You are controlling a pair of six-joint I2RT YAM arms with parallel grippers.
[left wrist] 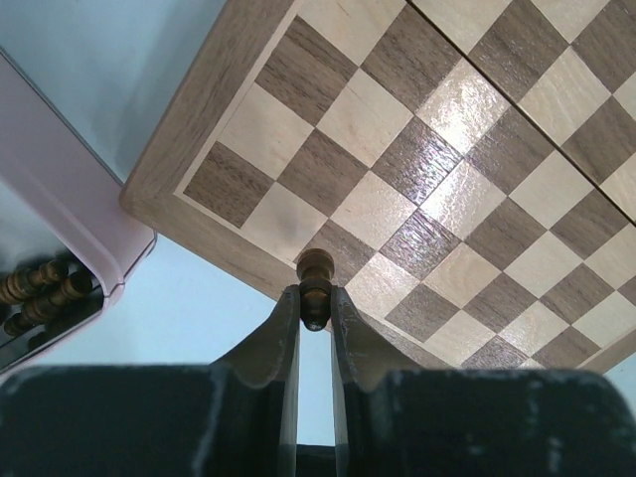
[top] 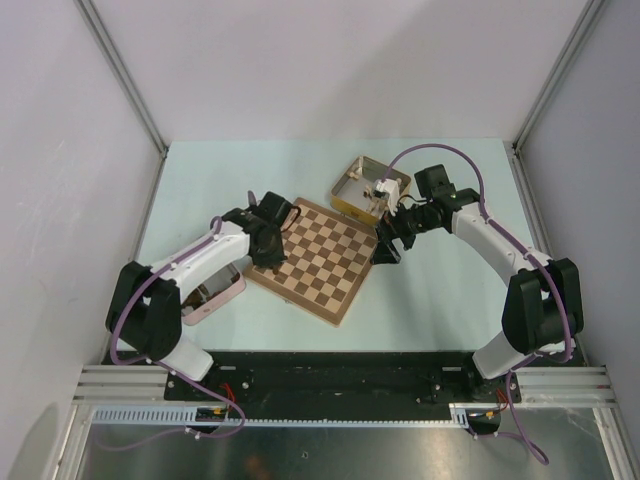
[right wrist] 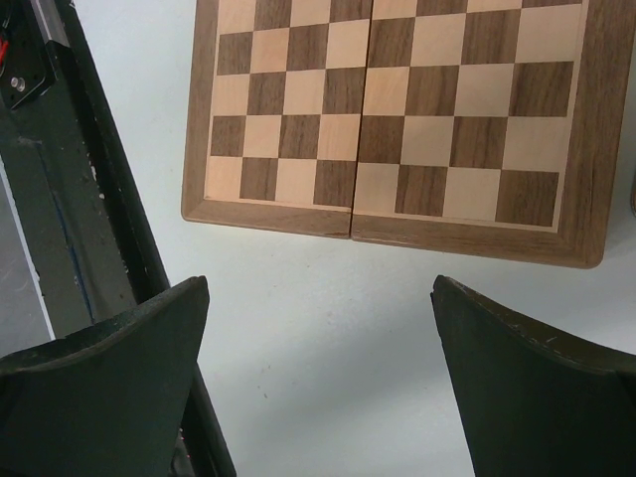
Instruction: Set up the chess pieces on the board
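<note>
From above, the board (top: 318, 262) lies askew mid-table between a pink tin (top: 226, 292) and a yellow tin (top: 352, 182), with no piece on it that I can make out. At the left wrist, the left gripper (left wrist: 315, 310) is clamped on 1 dark chess piece (left wrist: 315, 280) over the board's border near a corner. Released here, it would likely miss its square and topple. At the right wrist, the right gripper (right wrist: 320, 288) gapes empty over the table (right wrist: 318, 258) just beside the board, and a careless reach could shove it.

Pale blue-green table (top: 200, 180), wooden chess board (top: 315, 262) flat in the middle, turned at a slant, pink tin (top: 224, 297) just left of it, yellow tin (top: 350, 207) by its far corner
</note>
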